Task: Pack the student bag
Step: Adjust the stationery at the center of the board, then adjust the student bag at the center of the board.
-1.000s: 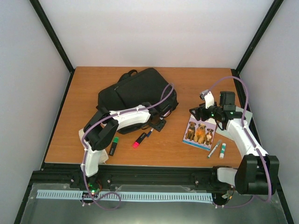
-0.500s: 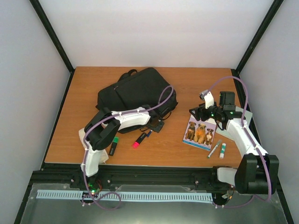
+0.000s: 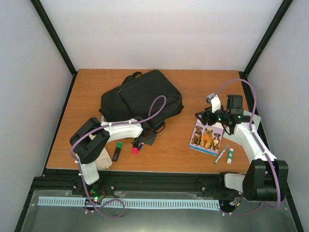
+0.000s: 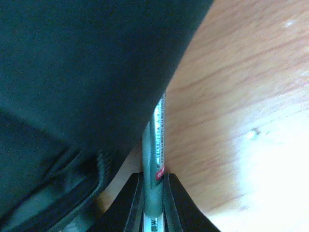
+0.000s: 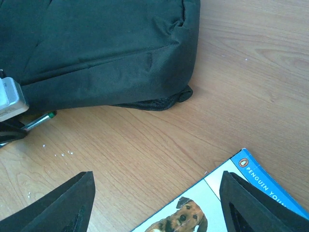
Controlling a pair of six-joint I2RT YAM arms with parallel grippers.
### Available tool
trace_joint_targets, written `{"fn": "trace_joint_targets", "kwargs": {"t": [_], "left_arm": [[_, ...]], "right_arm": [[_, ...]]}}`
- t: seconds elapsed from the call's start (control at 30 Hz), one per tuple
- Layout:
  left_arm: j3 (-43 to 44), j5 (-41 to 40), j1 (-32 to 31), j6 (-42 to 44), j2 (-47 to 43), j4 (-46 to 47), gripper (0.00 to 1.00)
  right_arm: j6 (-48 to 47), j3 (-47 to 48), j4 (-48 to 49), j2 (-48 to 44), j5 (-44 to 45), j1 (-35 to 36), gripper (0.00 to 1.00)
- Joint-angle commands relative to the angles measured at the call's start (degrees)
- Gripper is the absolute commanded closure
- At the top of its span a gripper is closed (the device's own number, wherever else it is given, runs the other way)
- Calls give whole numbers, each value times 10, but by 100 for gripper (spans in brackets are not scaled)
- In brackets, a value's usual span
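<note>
The black student bag (image 3: pixel 140 99) lies flat at the table's back centre. It fills the upper left of the left wrist view (image 4: pixel 82 72) and the top of the right wrist view (image 5: pixel 101 48). My left gripper (image 3: pixel 150 138) sits at the bag's near edge, shut on a grey-green pen (image 4: pixel 157 140) that points under the bag's edge (image 4: pixel 153 186). The pen's tip shows in the right wrist view (image 5: pixel 42 118). My right gripper (image 3: pixel 199 115) is open and empty (image 5: pixel 155 193), hovering over the far corner of a dog-cover book (image 3: pixel 206 137).
A green highlighter (image 3: pixel 116 151), a red highlighter (image 3: pixel 134 150) and a blue pen (image 3: pixel 140 144) lie near the front left. A whitish pouch (image 3: pixel 100 158) lies under the left arm. A grey marker (image 3: pixel 221 153) and a glue stick (image 3: pixel 230 155) lie right of the book (image 5: pixel 231 203).
My left arm has drawn back toward the near left with the pen. The bag's right corner has dropped flat. The red highlighter and blue pen have shifted left. The right arm has not moved.
</note>
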Motion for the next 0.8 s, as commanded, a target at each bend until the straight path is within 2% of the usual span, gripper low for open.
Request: {"fn": "trace_joint_targets", "kwargs": {"t": [0.0, 0.07, 0.2, 0.23, 0.27, 0.37, 0.43, 0.53, 0.63, 0.7, 0.77], "left_arm": [[-44, -9, 4, -43, -17, -44, 95], [-50, -5, 4, -42, -26, -39, 90], [-36, 19, 3, -22, -52, -39, 56], [-32, 34, 4, -15, -65, -39, 45], [-26, 57, 4, -6, -80, -37, 33], [-9, 134, 4, 21, -138, -31, 17], [3, 139, 4, 29, -169, -32, 1], [11, 135, 14, 30, -214, -25, 0], [18, 133, 63, -14, -244, -35, 0], [17, 139, 95, -9, -254, -37, 0], [15, 93, 108, -6, -259, -38, 0]], "right_arm": [[-7, -2, 7, -6, -13, 5, 28], [-6, -2, 7, -4, -16, 5, 28], [10, 1, 11, 9, -25, 8, 29], [18, 6, 10, 17, -20, 11, 32], [19, 13, 3, 25, -8, 22, 40], [12, 42, -21, 40, 66, 77, 42], [20, 53, -23, 51, 61, 96, 41], [64, 77, -32, 97, 13, 107, 42], [76, 106, -44, 157, -24, 135, 47], [89, 116, -33, 186, -26, 164, 48], [115, 128, -19, 213, -32, 183, 47]]}}
